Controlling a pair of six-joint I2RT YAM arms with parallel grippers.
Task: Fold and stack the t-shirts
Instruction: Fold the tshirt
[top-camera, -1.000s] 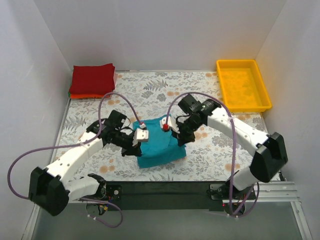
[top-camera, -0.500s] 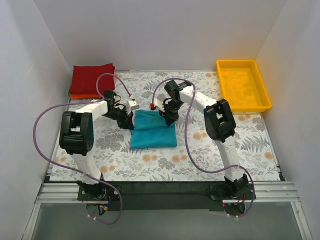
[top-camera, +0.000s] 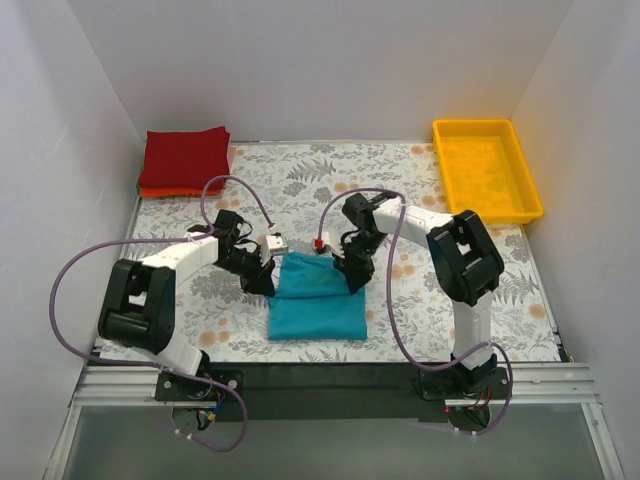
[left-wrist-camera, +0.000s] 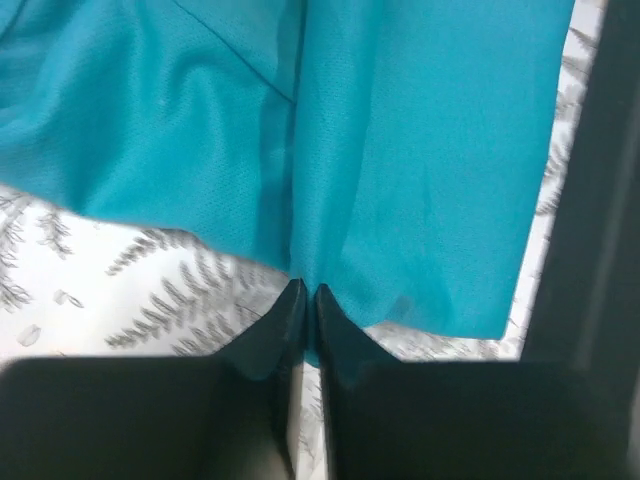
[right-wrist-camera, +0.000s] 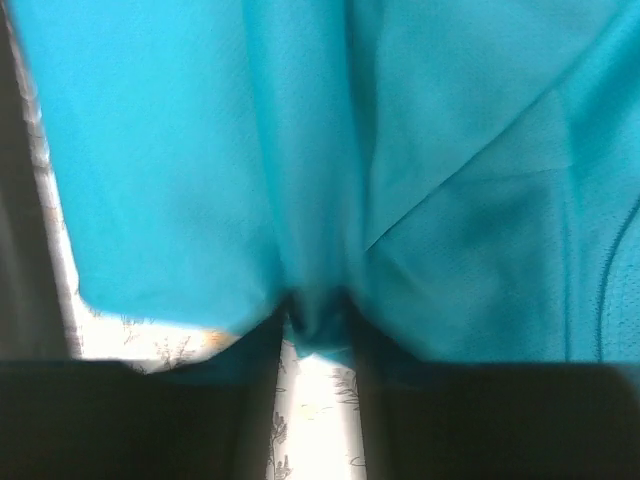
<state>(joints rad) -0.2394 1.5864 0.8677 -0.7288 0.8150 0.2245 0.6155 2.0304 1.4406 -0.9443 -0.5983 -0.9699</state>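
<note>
Left gripper: fingers pressed together, clamped on an edge of the teal shirt. Right gripper: slightly open, teal cloth between its fingers. From above I've got one at each side of that shirt, which lies folded mid-table on the floral cover. Far left corner, the dark red shirt tops an orange one. Yellow tray far right.

gripper pinching teal shirt, floral covering below
</note>
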